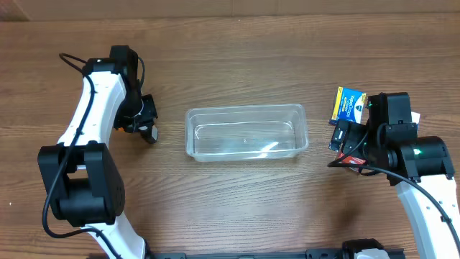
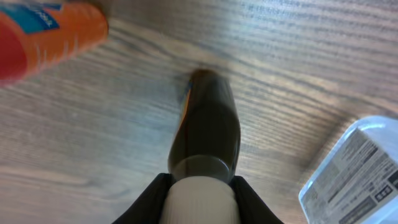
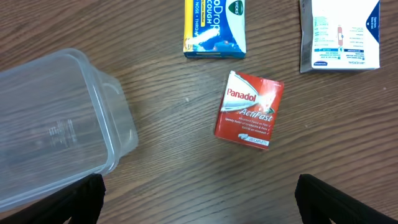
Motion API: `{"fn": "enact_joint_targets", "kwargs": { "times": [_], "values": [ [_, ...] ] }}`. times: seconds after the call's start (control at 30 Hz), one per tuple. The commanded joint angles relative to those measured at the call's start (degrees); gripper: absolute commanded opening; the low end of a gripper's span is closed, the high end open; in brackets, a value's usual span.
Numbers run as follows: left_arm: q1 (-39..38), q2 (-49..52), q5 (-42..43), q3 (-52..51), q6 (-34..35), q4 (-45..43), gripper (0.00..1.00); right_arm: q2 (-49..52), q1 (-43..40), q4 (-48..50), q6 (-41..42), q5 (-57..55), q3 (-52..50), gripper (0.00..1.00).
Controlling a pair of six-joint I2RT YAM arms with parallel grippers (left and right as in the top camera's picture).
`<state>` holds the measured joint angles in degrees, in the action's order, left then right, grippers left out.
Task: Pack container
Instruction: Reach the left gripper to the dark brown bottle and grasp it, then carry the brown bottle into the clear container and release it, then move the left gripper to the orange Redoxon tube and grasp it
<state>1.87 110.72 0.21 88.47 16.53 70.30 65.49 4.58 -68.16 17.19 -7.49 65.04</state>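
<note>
The clear plastic container [image 1: 246, 133] sits empty at the table's middle; its corner shows in the right wrist view [image 3: 56, 124]. My left gripper [image 1: 147, 129] is left of the container and shut on a dark bottle [image 2: 208, 130] just below its white cap [image 2: 200, 199]. The bottle's far end points at the table. My right gripper [image 3: 199, 205] is wide open and empty, high over the wood to the right of the container [image 1: 345, 140]. A red Panadol box [image 3: 249, 109] lies flat just ahead of its fingers.
An orange bottle [image 2: 50, 34] and a white labelled box [image 2: 357, 168] lie near the left gripper. A yellow-blue Vicks box [image 3: 214, 28] [image 1: 350, 104] and a white-blue packet [image 3: 341, 34] lie beyond the Panadol box.
</note>
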Motion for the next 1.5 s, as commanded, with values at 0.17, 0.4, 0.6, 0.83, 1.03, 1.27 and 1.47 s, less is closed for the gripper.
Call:
{"fn": "enact_joint_targets", "kwargs": {
  "times": [0.17, 0.4, 0.6, 0.83, 1.03, 1.27, 1.47],
  "values": [
    [-7.96, -3.74, 2.36, 22.93, 1.95, 15.52, 0.04, -0.20, -0.22, 0.28, 0.44, 0.04, 1.42, 1.00],
    [-23.85, -6.51, 1.11, 24.96, 6.88, 16.00, 0.04, -0.20, -0.22, 0.33, 0.46, 0.31, 1.42, 1.00],
    [-25.51, -1.88, 2.95, 12.66, 10.80, 8.83, 0.04, -0.22, -0.22, 0.28, 0.46, 0.70, 1.42, 1.00],
    [-25.07, -1.31, -2.80, 0.68, 11.91, -2.73, 0.04, -0.22, -0.22, 0.26, 0.44, 0.70, 1.42, 1.00],
    [-23.74, -1.31, -0.96, 0.07, 11.74, -3.54, 0.52, -0.20, -0.22, 0.26, 0.44, 0.70, 1.42, 1.00],
    [-23.74, -2.21, 4.68, 12.07, 9.14, 3.56, 0.59, -0.22, -0.22, 0.24, 0.44, 0.68, 1.42, 1.00],
    [-12.04, -9.05, -7.28, 28.68, 8.74, 15.26, 0.99, -0.20, -0.22, 0.13, 0.44, 0.68, 1.42, 1.00]
  ]
}}
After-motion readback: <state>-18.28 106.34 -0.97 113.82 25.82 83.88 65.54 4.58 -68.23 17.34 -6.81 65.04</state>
